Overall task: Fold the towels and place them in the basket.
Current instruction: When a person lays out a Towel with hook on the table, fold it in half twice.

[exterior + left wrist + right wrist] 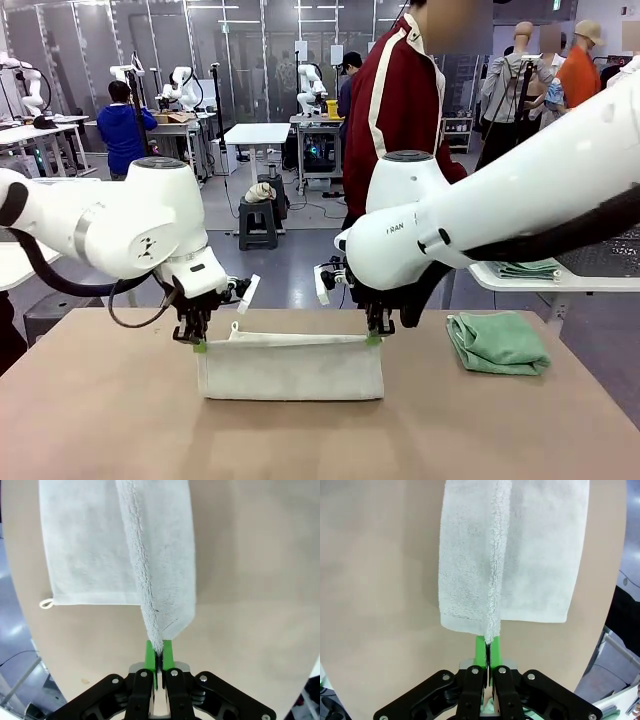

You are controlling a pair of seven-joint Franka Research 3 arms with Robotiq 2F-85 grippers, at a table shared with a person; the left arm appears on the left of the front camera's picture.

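Front view, near to far: the bare front half of the tan table (100, 420) lies open up to its near edge. At mid-table the cream-white towel (290, 368) is suspended by its upper edge, its lower part resting on the tabletop. The left gripper (200, 343) is clamped on the upper left corner and the right gripper (373, 337) on the upper right. To the right, well apart, a folded sea-green towel (497, 342) lies on the table. Beyond the far edge stands a person (395, 100). On a white side table (520, 283), a folded greenish cloth (528, 268) lies beside the dark lattice-mesh basket (615, 255), which is largely hidden by the right arm; its contents cannot be told. The left wrist view adds the corner loop (46, 604) and green pads pinched shut on a doubled edge. The right wrist view shows the same closed grip, with open tabletop on both sides.
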